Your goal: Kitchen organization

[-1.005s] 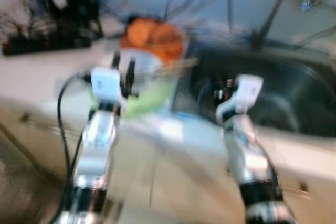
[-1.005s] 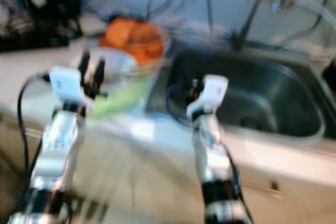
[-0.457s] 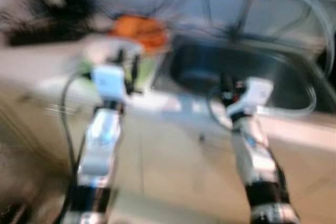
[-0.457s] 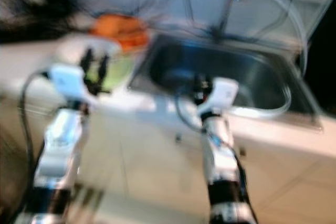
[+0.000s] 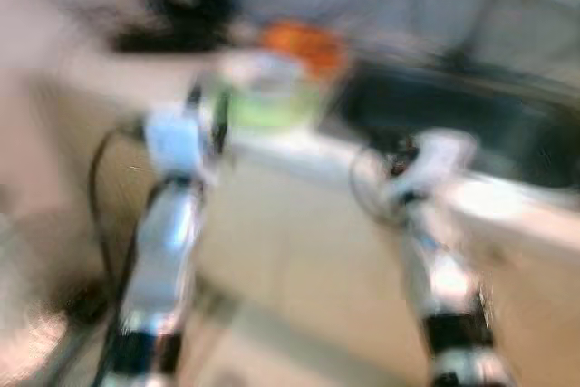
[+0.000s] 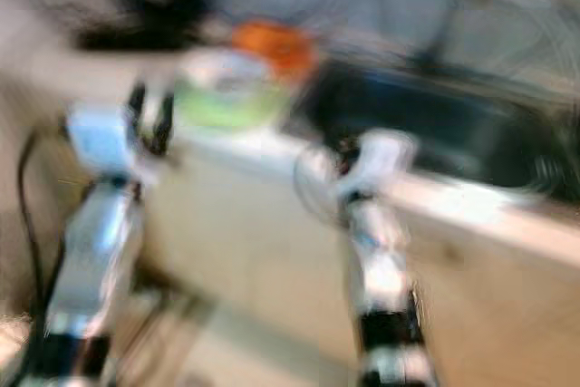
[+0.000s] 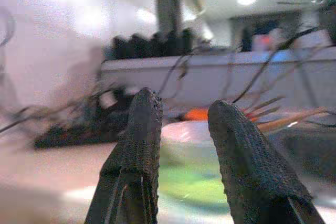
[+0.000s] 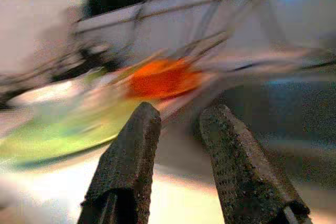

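Note:
The eye views are badly blurred. A green bowl (image 5: pixel 267 104) with something white in it stands on the counter, and an orange heap (image 5: pixel 304 43) lies just behind it. My left gripper (image 5: pixel 207 108) is raised in front of the counter's edge, just left of the bowl; its fingers (image 7: pixel 144 129) stand open and hold nothing. My right gripper (image 5: pixel 395 159) hovers before the dark sink (image 5: pixel 444 111). In the right wrist view its fingers (image 8: pixel 131 145) are open and bare, facing the orange heap (image 8: pixel 163 77) and the green bowl (image 8: pixel 63 129).
A dark tangle of cables and a power strip (image 5: pixel 172 11) lies at the back left of the counter. The pale cabinet front (image 5: pixel 299 242) drops below the counter edge between my arms. A black cable (image 5: pixel 95 197) hangs by my left arm.
The whole picture has swung and blurred, so the camera moved: the counter now sits higher and farther, with more cabinet front showing. Both arms have shifted a little, and the right gripper is slightly lower.

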You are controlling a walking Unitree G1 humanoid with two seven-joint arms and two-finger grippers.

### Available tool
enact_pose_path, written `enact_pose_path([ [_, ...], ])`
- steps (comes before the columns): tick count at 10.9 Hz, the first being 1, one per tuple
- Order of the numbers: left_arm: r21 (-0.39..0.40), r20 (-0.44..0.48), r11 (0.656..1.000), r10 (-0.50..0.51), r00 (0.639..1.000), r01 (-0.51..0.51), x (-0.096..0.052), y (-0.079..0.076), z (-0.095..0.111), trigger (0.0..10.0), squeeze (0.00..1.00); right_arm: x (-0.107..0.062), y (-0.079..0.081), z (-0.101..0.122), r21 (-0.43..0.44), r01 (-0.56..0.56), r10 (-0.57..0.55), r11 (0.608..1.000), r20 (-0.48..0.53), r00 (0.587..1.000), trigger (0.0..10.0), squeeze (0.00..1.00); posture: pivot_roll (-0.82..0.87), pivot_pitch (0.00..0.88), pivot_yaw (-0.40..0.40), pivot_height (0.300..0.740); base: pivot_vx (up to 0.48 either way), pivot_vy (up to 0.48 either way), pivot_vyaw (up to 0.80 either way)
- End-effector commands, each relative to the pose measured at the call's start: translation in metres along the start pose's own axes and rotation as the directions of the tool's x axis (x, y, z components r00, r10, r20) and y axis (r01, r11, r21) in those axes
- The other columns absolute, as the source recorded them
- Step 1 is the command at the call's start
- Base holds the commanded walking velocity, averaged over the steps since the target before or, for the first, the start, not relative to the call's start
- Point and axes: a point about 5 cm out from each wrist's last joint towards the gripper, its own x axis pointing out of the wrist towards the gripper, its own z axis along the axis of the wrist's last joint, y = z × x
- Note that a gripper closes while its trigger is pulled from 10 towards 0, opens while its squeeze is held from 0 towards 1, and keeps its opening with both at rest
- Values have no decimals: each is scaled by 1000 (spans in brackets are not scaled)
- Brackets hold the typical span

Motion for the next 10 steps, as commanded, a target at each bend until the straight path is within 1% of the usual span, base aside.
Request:
enact_pose_path([
  [1, 1, 21, 1000, -20, 1000, 20, 8, -6, 7, 10000, 0, 1, -7, 4, -20, 14, -14, 1000, 2, 1000, 10000, 0, 204, 42, -60, 740, 0, 0, 0],
  [2, 1, 17, 1000, -19, 1000, 19, 7, -6, 7, 10000, 0, 1, -6, 4, -28, 9, -9, 1000, 2, 1000, 10000, 0, 203, 44, -60, 740, 0, 0, 0],
  [7, 1, -2, 1000, -19, 1000, 19, 6, -6, 4, 10000, 0, 1, -5, 2, -9, 9, -9, 1000, -7, 1000, 10000, 0, 207, 45, -65, 740, 340, 0, 0],
  [10, 19, 11, 1000, -22, 1000, 21, 7, -7, 5, 10000, 0, 2, -4, 2, -13, 6, -6, 1000, -2, 1000, 10000, 0, 205, 43, -62, 740, 0, 0, 0],
])
